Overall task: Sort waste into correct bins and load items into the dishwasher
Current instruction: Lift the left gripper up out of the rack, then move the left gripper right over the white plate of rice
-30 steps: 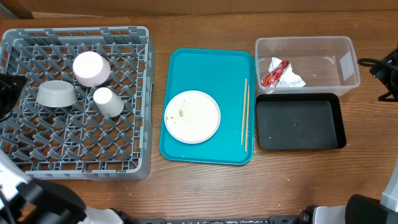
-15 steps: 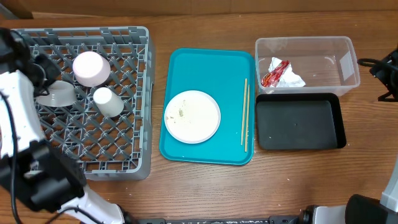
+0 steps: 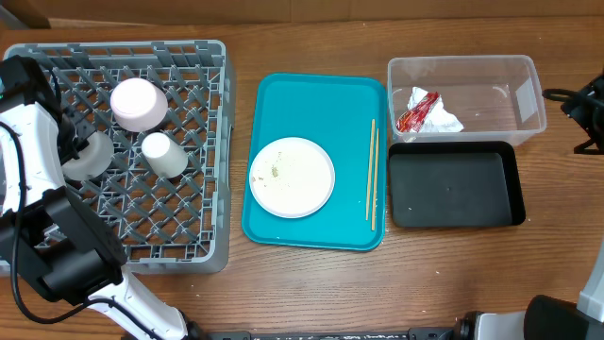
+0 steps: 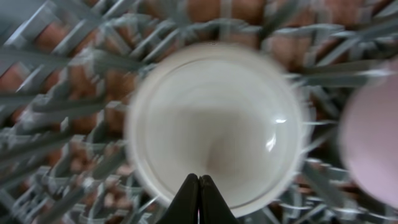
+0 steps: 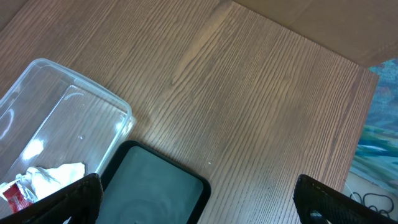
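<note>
The grey dishwasher rack (image 3: 189,241) at the left holds an upturned pinkish bowl (image 3: 139,103), a small cup (image 3: 163,154) and a white bowl (image 3: 94,157). My left gripper (image 3: 74,149) is shut at the white bowl's (image 4: 214,124) near rim, its fingertips (image 4: 199,186) pressed together with nothing seen between them. On the teal tray (image 3: 316,94) a white plate (image 3: 292,177) carries a few food grains (image 3: 276,171). The clear tub (image 3: 491,76) holds the red wrapper (image 3: 417,111) and the tissue (image 3: 442,120). The black tray (image 3: 456,184) lies in front of it. My right gripper (image 5: 202,205) hangs open off to the right of the black tray.
Two wooden chopsticks (image 3: 373,175) lie along the teal tray's right side. The left arm's white link (image 3: 28,161) crosses the rack's left wall. The right arm (image 3: 583,111) sits at the table's right edge, past the clear tub (image 5: 56,118). Bare wood shows beyond it.
My left arm swung in over the rack's left side to the white bowl and its jaws closed. The bowl shifted slightly and now partly hides under the arm. The right arm stayed put.
</note>
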Available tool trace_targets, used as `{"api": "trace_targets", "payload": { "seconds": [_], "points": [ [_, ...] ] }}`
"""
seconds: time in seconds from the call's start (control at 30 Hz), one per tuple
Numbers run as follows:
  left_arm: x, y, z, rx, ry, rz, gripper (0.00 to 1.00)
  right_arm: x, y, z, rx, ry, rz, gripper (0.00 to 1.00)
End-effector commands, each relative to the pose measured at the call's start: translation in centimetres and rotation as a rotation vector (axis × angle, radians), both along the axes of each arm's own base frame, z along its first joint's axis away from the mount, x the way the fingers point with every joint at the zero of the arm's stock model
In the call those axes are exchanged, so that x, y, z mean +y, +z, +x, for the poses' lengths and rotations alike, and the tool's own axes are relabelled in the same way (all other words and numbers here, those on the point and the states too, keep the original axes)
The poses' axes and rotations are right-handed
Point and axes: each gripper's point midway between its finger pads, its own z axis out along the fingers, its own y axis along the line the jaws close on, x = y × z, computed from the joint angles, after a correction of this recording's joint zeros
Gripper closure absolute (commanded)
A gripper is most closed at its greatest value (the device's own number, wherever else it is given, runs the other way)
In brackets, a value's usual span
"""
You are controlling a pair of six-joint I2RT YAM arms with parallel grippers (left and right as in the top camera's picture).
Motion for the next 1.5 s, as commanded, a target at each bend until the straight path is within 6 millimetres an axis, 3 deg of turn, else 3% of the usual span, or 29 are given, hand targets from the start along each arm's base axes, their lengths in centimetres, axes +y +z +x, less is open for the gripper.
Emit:
{"api": "trace_targets", "payload": {
  "seconds": [0.0,0.1,0.2,0.47,0.5,0.53,0.57,0.67,0.83,1.0,1.07,1.2,1.27,1.47],
  "points": [
    [1.1,1.1,-1.6,0.019,0.128,0.062,0.96,-0.1,0.3,-0.1,-0.007,-0.004,-0.009,0.0],
    [0.1,1.3,-1.7,0.013,0.115,0.013,0.96,-0.1,0.3,-0.1,-0.007,-0.004,-0.009,0.0],
    [-0.8,3.1,-1.0,-0.055,0.095,-0.029,0.96,-0.1,0.3,-0.1,-0.007,-0.004,-0.009,0.0],
    [-3.6,12.9,-1.0,-0.331,0.033,-0.041,0.95,-0.1,0.3,-0.1,-0.007,-0.004,-0.009,0.0],
    [-4.2,14.1,-1.1,-0.367,0.02,-0.047,0.85,-0.1,0.3,-0.1,-0.007,-0.004,-0.009,0.0],
    [-4.6,14.9,-1.2,-0.394,0.01,-0.055,0.61,-0.1,0.3,-0.1,-0.007,-0.004,-0.009,0.0],
    [-5.3,15.8,-1.3,-0.425,-0.004,-0.072,0.01,-0.1,0.3,-0.1,-0.007,-0.004,-0.009,0.0],
    [-7.4,17.1,-1.1,-0.487,-0.055,-0.151,0.0,-0.1,0.3,-0.1,-0.007,-0.004,-0.009,0.0],
    [-13.4,17.2,-1.0,-0.514,-0.189,-0.446,0.0,-0.1,0.3,-0.1,-0.007,-0.004,-0.009,0.0],
    [-22.5,19.4,-0.3,-0.59,-0.65,-0.638,0.0,-0.1,0.3,-0.1,-0.007,-0.004,-0.009,0.0],
    [-25.7,19.2,-0.6,-0.553,-0.742,-0.665,0.0,-0.1,0.3,-0.1,-0.007,-0.004,-0.009,0.0],
    [-32.1,18.2,-1.3,-0.449,-0.893,-0.646,0.0,-0.1,0.3,-0.1,-0.007,-0.004,-0.009,0.0],
    [-34.2,17.0,-1.4,-0.382,-0.919,-0.571,0.0,-0.1,0.3,-0.1,-0.007,-0.004,-0.009,0.0],
    [-37.5,13.3,-1.5,-0.197,-0.879,-0.225,0.0,-0.1,0.3,-0.1,-0.007,-0.004,-0.009,0.0]
  ]
}}
